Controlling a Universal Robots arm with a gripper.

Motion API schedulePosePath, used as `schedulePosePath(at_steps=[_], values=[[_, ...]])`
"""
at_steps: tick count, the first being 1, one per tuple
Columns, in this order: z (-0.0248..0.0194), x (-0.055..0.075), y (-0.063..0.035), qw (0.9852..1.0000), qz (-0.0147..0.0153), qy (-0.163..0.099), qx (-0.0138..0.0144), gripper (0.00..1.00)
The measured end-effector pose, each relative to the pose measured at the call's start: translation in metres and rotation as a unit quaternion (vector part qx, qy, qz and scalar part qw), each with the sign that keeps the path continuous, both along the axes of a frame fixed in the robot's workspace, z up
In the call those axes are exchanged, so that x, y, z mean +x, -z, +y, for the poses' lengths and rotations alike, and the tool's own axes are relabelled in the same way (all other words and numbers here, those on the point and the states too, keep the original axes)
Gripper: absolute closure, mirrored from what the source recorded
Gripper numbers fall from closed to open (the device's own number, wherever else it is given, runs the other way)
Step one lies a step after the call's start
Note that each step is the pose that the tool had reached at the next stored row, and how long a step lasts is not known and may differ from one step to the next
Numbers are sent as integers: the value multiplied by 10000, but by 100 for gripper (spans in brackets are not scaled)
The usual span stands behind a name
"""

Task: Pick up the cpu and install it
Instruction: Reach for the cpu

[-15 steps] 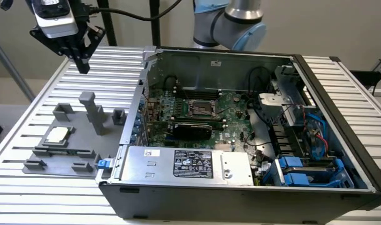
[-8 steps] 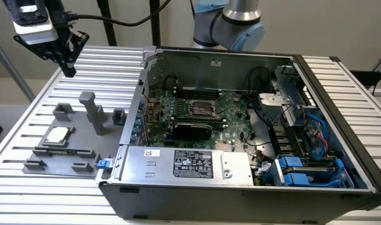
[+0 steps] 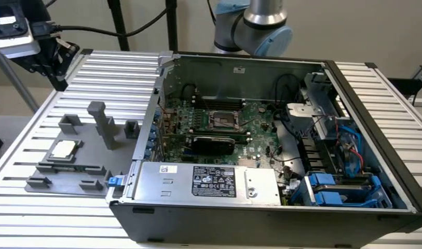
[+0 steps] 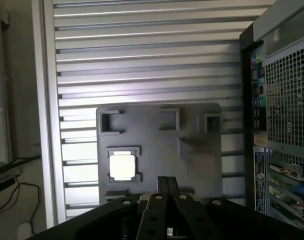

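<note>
Your black pincer (image 4: 167,187) pressed together with nothing in it, poised over the dark grey plastic holder plate (image 4: 197,170), your small flat square silvery cpu (image 4: 122,166) seated in a pocket of that plate, on the ribbed aluminium bench (image 4: 142,60), beside the open black computer case (image 3: 266,225)

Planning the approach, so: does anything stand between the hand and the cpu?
Nothing visible does. The shut hand hangs apart from the cpu, which lies uncovered on the grey fixture plate.
</note>
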State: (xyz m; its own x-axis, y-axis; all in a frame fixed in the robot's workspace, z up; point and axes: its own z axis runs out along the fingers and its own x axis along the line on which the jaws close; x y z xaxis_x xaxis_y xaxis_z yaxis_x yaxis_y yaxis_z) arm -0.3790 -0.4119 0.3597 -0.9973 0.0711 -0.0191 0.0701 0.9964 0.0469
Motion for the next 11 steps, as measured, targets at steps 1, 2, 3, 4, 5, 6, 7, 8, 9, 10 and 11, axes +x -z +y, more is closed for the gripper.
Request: schedulePosePath(at_steps=[1,2,3,4,5,6,7,8,9,10,11], values=[[-1,-45,18,10000,0,0,-1,89],[-1,-90,35,10000,0,0,-1,89],[-2,-138,53,10000,0,0,-2,89],[-3,-184,71,10000,0,0,-3,89],[-3,-226,87,10000,0,0,-4,89],[-5,-272,103,10000,0,0,-5,89],[-8,-318,118,10000,2,0,-5,89],[-13,-364,133,10000,4,0,-5,89],[-19,-408,148,10000,7,0,-5,89],[-27,-447,161,10000,10,0,-5,89],[-43,-477,169,10000,13,0,-5,89]])
